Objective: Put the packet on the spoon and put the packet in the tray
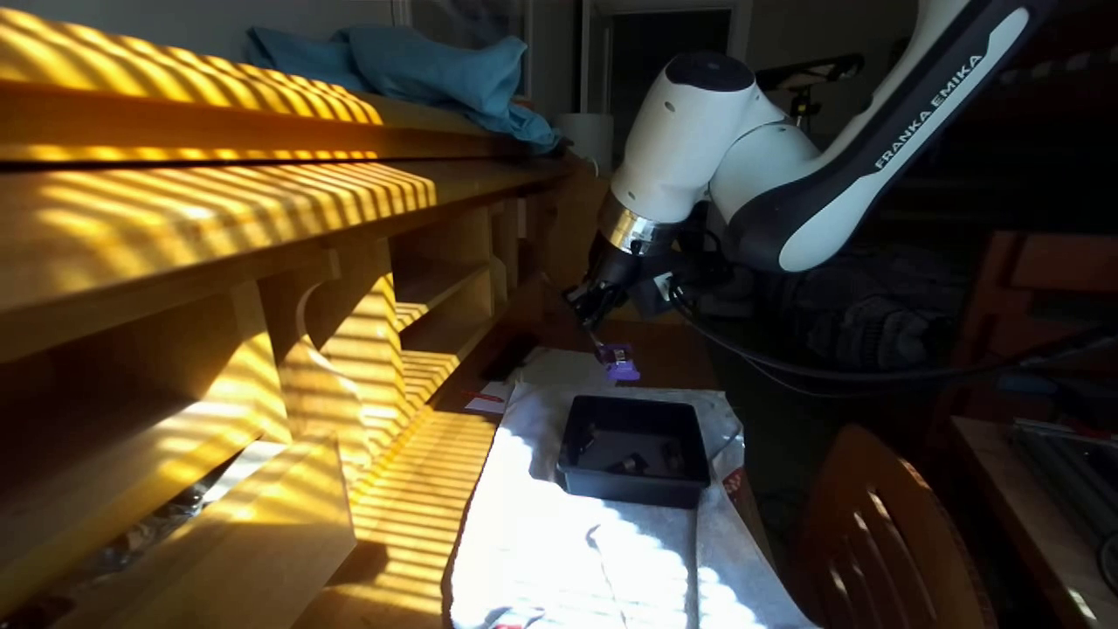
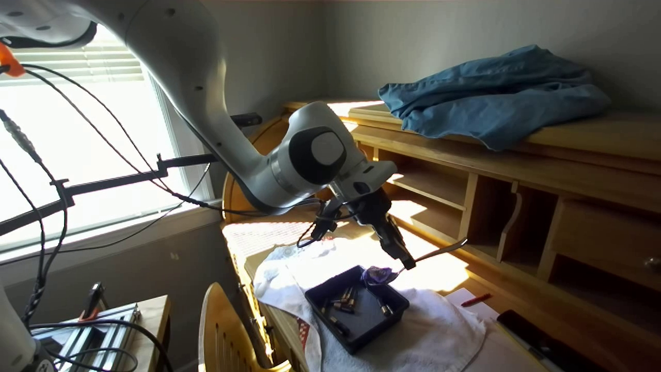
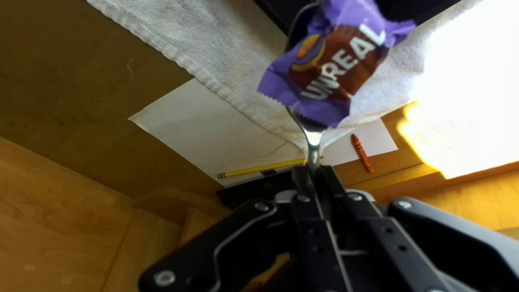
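While on spoon (image 3: 314,139), packet (image 3: 338,65) aloft.

One wrapped packet (image 3: 336,69), one metal spoon (image 3: 313,142) and one dark tray (image 2: 365,313); within the tray, as I see it from here, at least five small pieces (image 2: 347,299), too crowded for an exact count. Writing implements, two: one yellow pencil (image 3: 261,168), one orange crayon (image 3: 362,153). Cloths: one white towel (image 2: 439,325), one blue cloth (image 2: 496,98). Room: one slat-backed chair (image 1: 908,537), one window (image 2: 103,129). Apparatus: one robot arm (image 2: 181,67) with one gripper (image 3: 314,172).
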You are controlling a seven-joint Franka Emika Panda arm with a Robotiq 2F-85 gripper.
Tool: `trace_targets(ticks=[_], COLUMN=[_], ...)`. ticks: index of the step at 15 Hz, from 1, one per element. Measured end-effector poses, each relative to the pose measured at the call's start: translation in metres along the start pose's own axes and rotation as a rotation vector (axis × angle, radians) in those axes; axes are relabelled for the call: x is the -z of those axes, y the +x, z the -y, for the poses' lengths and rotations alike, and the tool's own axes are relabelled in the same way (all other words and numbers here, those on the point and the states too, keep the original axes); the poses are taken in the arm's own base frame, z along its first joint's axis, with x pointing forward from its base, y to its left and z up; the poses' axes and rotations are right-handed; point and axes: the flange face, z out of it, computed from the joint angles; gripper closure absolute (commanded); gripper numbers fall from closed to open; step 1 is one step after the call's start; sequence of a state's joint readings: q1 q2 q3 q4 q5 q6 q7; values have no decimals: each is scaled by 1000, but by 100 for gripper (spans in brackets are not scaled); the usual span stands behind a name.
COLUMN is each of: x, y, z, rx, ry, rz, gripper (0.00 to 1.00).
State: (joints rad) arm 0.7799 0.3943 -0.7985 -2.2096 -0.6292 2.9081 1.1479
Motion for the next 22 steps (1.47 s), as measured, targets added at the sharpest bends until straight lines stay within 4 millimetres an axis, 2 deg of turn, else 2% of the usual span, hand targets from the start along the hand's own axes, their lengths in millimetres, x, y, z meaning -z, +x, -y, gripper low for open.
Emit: trace_targets(ticks=[13,18,22], x=[22,24,18], y=[-2,-4,-9], z=[-4,-7,-15], rx=[38,41,16], ry=[-11,-16,-9], rz=[-95,-99,-73], gripper=[97,97,97])
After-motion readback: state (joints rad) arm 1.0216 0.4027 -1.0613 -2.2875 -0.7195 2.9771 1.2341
